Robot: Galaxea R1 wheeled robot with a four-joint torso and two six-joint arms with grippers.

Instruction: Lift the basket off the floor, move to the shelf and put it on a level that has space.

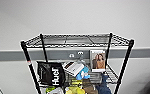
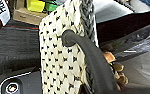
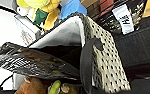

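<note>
The shelf stands against a pale wall with a grey band, seen from the head view. Its top level is a bare wire grid joining the 4 post ends. On the tier below it, a black bag with white lettering sits at the left edge, a white box leans near the middle with a blue item just beside it, and a framed photo stands upright at the right back corner. Yellow things lie lower down.

In the left wrist view the basket shows close, its cream side with dark flecks facing the camera, a dark handle curving across it and a braided dark rim above. Grey carpet floor lies beside it, and a cardboard box with yellow and green blocks sits further off.

In the right wrist view the basket shows its white lining, a shiny dark packet lying inside it and another dark handle on its side. Plush toys are beyond it.

Whether either pincer is spread or pressed together, I cannot tell
</note>
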